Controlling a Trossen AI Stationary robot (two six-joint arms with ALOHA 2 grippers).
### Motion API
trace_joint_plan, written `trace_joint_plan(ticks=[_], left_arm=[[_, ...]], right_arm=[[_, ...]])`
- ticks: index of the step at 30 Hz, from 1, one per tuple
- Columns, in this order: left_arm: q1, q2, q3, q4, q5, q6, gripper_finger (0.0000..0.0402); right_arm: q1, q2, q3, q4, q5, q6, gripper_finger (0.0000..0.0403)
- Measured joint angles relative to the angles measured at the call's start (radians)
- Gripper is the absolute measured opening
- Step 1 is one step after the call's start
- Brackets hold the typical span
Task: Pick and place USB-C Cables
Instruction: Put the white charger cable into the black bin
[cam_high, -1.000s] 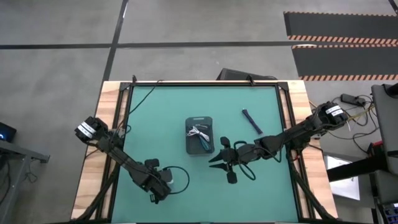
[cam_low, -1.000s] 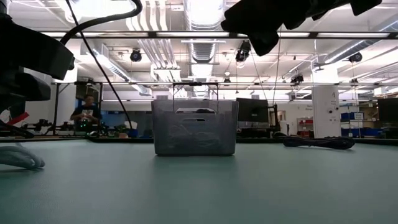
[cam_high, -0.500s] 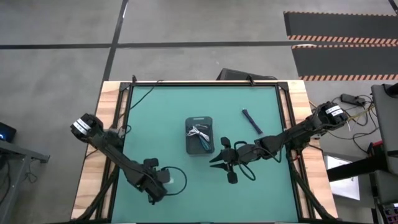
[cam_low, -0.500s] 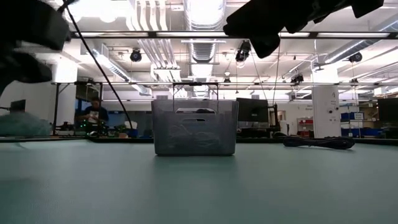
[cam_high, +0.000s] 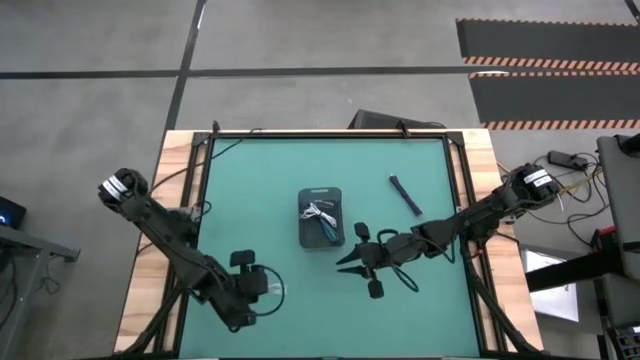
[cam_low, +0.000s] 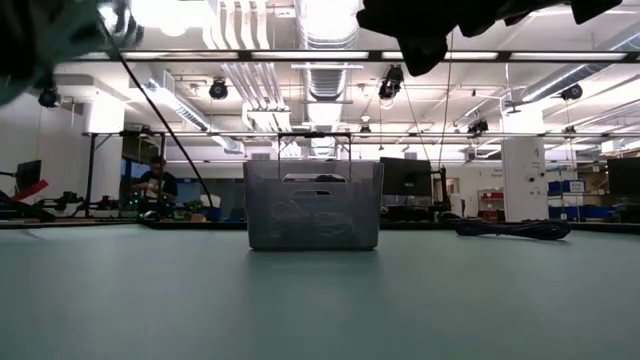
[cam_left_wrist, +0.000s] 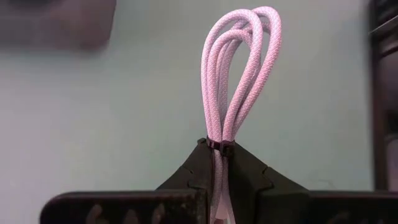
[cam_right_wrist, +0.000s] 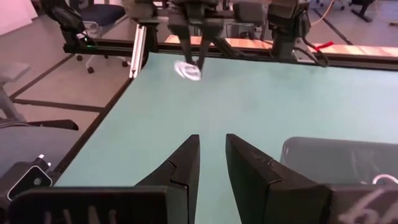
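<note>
My left gripper (cam_high: 262, 291) is near the table's near-left part, shut on a white coiled USB-C cable (cam_left_wrist: 239, 74), which also shows in the right wrist view as white cable (cam_right_wrist: 186, 70) below the left gripper (cam_right_wrist: 198, 59). A dark grey tray (cam_high: 322, 194) stands mid-table with white and dark cables (cam_high: 322, 216) inside; in the low view the tray (cam_low: 312, 205) shows its wall. One dark cable (cam_high: 405, 195) lies on the mat right of the tray and shows low as the dark cable (cam_low: 510, 228). My right gripper (cam_high: 356, 270) hovers open, just right of the tray's near end. My left gripper pinches the white cable bundle between its two fingers at the black tie (cam_left_wrist: 219, 147) near one end. The fingers (cam_right_wrist: 200, 50) come from above, pointing down. The loops (cam_left_wrist: 249, 37) stick out past the fingertips, and the bundle is lifted clear of the mat.
The green mat (cam_high: 250, 200) is framed by a black rail and wooden borders (cam_high: 175, 160). Open mat lies left of the tray and along the near edge. Beyond the table, a person (cam_low: 152, 180) sits at a desk in the room.
My left gripper has risen from the mat at the near-left, staying shut, and carried the white cable up with it. The cable lay on the table a second ago and is now lifted clear, at the top left of the low view.
</note>
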Motion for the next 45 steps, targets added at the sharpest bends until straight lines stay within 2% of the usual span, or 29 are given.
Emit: trace_joint_plan(ticks=[8,13,23,31,40,45], left_arm=[[-0.022,-0.044,-0.001,0.232,-0.188,0.238,0.0012],[-0.021,-0.034,-0.002,0.376,-0.228,0.424,0.0012],[-0.010,-0.031,-0.036,0.718,-0.406,0.708,0.0012],[0.022,-0.031,-0.039,0.789,-0.449,0.741,0.0012],[0.056,0.006,-0.165,1.053,-0.456,0.799,0.0012],[0.083,0.006,-0.213,1.116,-0.456,0.790,0.0012]], right_arm=[[0.003,0.000,-0.004,0.050,0.000,-0.040,0.0068],[0.013,0.009,-0.010,0.109,-0.001,-0.072,0.0068],[0.017,0.180,-0.013,0.439,-0.001,-0.185,0.0068],[0.017,0.269,-0.009,0.699,0.000,-0.279,0.0068],[0.016,0.241,0.008,0.705,-0.001,-0.308,0.0068],[0.015,0.240,0.026,0.692,0.000,-0.291,0.0091]])
